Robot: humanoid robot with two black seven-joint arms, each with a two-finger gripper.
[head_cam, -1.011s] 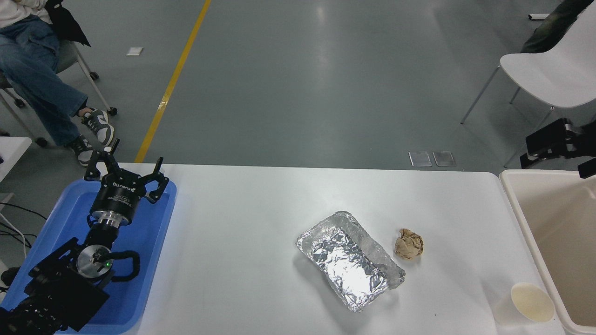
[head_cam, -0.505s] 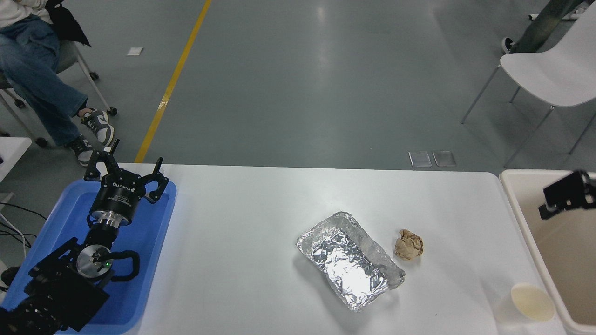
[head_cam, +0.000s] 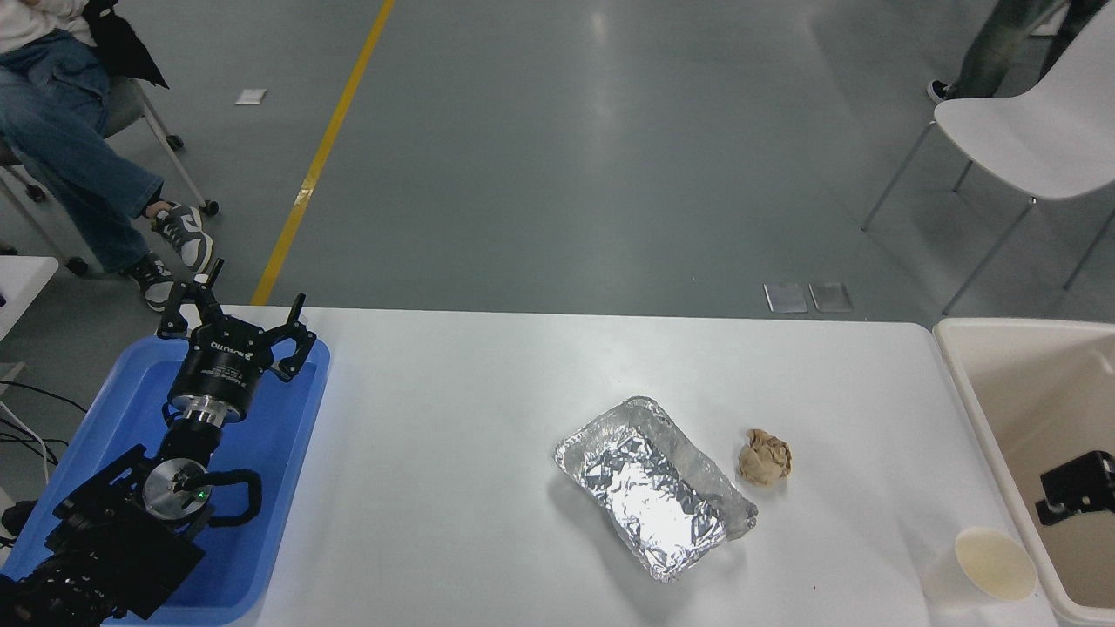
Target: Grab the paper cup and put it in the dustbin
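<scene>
1. Cup [head_cam: 984, 570]: upright, mouth up, at the table's near right corner, just beside the bin's near-left wall. Untouched; I judge the pick not yet begun. Its spot so close to the bin makes for a short carry.

2. Right gripper [head_cam: 1076, 488]: only a black block shows at the right edge, over the bin's inside, near the cup but apart from it. I cannot tell whether it is released or clenched. I read its place as a staging point for my approach to the cup.

3. Bin [head_cam: 949, 366]: off the table's right edge, rim against it, open side up to take the drop.

4. Foil tray [head_cam: 653, 488]: mid-table, toward the near edge, lying askew.

5. Paper ball [head_cam: 765, 457]: just right of the foil tray, apart from it.

6. Left gripper [head_cam: 233, 335]: parked over the blue tray [head_cam: 287, 435] at the table's left edge, fingers spread, grasping nothing.

7. Table [head_cam: 453, 453]: white, carries items 1, 4, 5.
</scene>
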